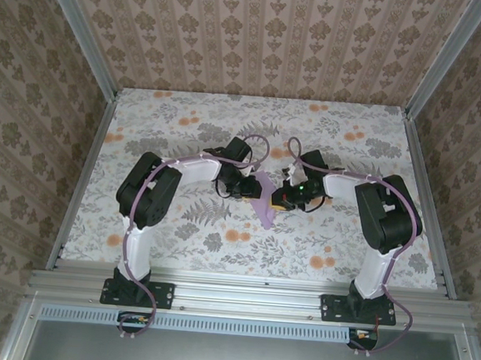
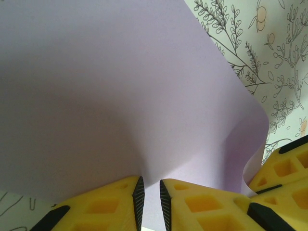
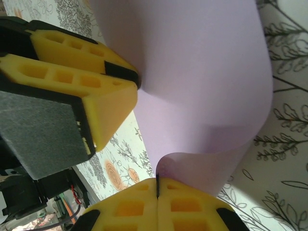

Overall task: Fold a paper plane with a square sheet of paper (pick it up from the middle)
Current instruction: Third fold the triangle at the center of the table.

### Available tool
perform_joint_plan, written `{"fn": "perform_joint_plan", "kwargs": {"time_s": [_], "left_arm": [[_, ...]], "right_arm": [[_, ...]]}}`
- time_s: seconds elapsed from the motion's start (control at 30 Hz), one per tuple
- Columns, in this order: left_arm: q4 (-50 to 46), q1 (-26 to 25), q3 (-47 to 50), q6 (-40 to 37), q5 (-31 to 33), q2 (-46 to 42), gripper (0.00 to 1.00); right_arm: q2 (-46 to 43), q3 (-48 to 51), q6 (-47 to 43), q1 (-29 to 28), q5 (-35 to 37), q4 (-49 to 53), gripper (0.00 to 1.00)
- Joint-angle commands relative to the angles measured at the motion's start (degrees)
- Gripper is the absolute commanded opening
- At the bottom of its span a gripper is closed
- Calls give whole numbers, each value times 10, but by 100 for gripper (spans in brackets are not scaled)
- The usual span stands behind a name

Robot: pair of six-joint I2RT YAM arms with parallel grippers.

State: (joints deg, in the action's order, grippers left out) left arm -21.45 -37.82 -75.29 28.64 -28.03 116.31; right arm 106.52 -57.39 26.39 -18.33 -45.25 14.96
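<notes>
Your right gripper (image 3: 157, 185) is pressed fully together. A curled edge of the square sheet of paper (image 3: 202, 72) runs straight down into the seam between its yellow fingers (image 3: 192, 207), so it is pinching the sheet there.

Your left gripper (image 2: 150, 187) has its jaws drawn close, with a narrow slot between the black pads (image 2: 138, 195). The sheet lies beneath the fingertips, not between them. From the right wrist camera you see the same two fingertips a little apart on the paper's side, so this gripper is not gripping the sheet.

Between the two grippers the lavender sheet is not flat. It comes from under the left gripper, bulges outward in a smooth bow, then rolls back on itself toward the right gripper. You can see no sharp crease in it, just soft curves and a shaded hollow.

The floral table (image 1: 351, 147) shows behind and beside the paper in both wrist views. From above, you find the two grippers facing each other near the middle of the table, with the sheet a small purple patch between them. Both arms reach inward from their bases at the near edge.
</notes>
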Motion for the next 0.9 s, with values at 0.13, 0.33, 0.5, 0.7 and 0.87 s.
{"fn": "perform_joint_plan", "kwargs": {"time_s": [0.13, 0.33, 0.5, 0.7, 0.87], "left_arm": [[-14, 0, 12, -6, 10, 13, 27], [-7, 0, 25, -5, 6, 8, 27], [-3, 0, 30, -3, 3, 8, 27], [-1, 0, 33, -3, 2, 8, 27], [3, 0, 35, -2, -2, 9, 27]], "right_arm": [[21, -32, 16, -14, 20, 10, 2], [33, -43, 24, -25, 30, 10, 2], [43, -48, 28, -31, 35, 7, 2], [51, -55, 31, -34, 42, 8, 2], [57, -58, 36, -35, 45, 5, 2]]}}
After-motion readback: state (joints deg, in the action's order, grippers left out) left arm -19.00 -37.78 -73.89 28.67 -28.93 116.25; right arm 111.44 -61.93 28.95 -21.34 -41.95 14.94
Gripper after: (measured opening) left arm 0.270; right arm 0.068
